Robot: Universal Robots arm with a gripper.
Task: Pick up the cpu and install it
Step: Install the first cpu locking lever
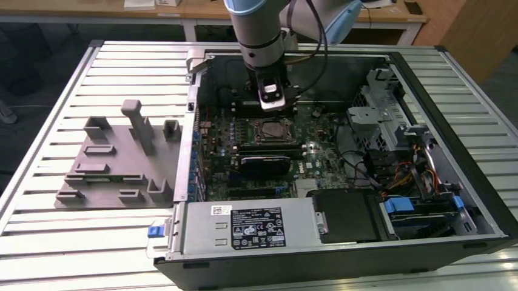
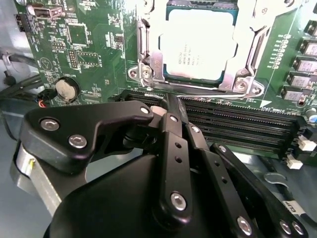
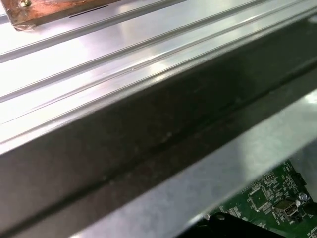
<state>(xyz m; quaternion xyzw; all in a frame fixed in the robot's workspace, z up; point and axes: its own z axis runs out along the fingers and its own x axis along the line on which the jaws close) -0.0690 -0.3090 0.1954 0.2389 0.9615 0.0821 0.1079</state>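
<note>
Ribbed metal table slats (image 1: 48, 121) carry everything, with wooden desks along the far edge. On them lies an open computer case (image 1: 477, 200), its side off, taking up the exterior view's right and centre. Inside it, a green motherboard (image 1: 235, 139) covers the floor on the exterior view's left; a power supply (image 1: 242, 227) with a black-and-white printed label sits along the near wall, with a black drive bay just to the label's right, and coloured cables bunch further right. The label's print is too small to make out.

Left of the case stands a grey holder block (image 1: 113, 163) with several slots and posts.

The arm comes down from the far side into the case, and the gripper (image 2: 171, 106) hangs just above the memory slots (image 2: 237, 124), beside the socket (image 2: 247, 54). Its black fingers (image 2: 171, 148) look drawn together with nothing between them, though the tips are partly hidden.

The cpu (image 2: 198, 44) lies flat in the socket, its pale silver top facing up, with faint engraved writing that cannot be read. In the exterior view the cpu (image 1: 269, 130) sits just nearer than the gripper.
</note>
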